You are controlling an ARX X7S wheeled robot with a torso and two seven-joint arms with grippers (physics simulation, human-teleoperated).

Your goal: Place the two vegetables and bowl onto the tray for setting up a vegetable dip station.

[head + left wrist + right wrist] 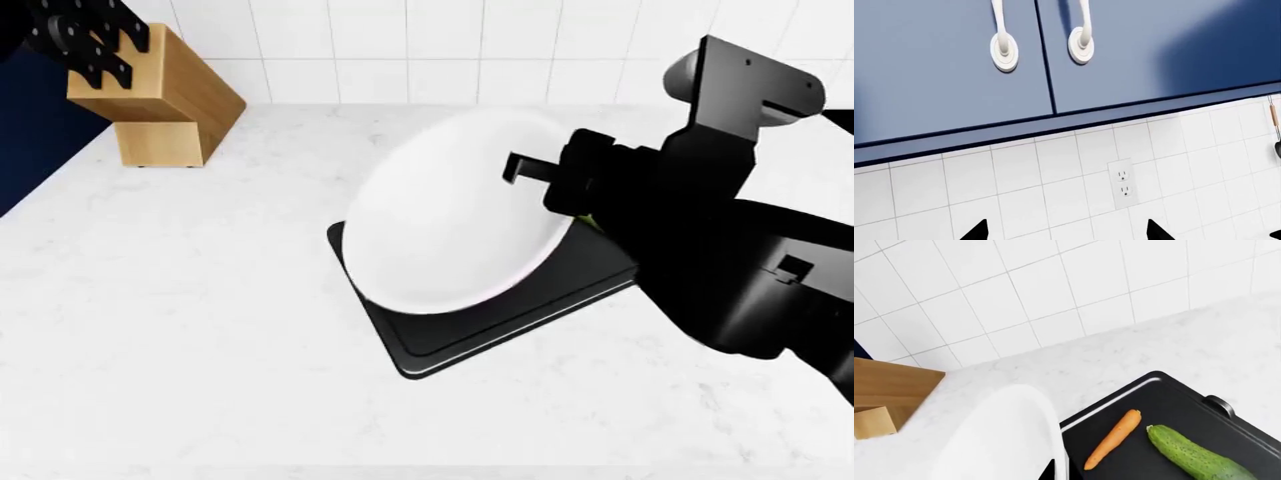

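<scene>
The bowl [454, 215] is being held up tilted over the tray [461, 335], with its open white inside facing the head camera and covering most of the tray's middle. The right claw [534, 172] is being pressed onto the bowl's rim on the side toward the counter's right edge, one black finger [525, 168] showing against the white inside; the bowl is being pinched there. The tray is lying flat and skewed on the white marble counter [187, 330], roughly mid-counter, its near corner pointing toward the counter's front edge.

In the right wrist view the bowl's [1004, 440] wall is being seen close up, with the carrot [1113, 438] and the cucumber [1193, 454] lying on the tray [1167, 405] floor beside it, side by side but not touching, the cucumber being nearer the tray's end handle [1219, 405].

Farther back, a wooden knife block [154, 95] is standing at the counter's back left corner against the white tile wall [441, 45].

The left claw [1066, 232] is being aimed away from the counter at blue cabinet doors [941, 60], tile and a wall outlet [1122, 182]; only two dark fingertips [976, 231] are showing, set well apart, so it is being held spread.
</scene>
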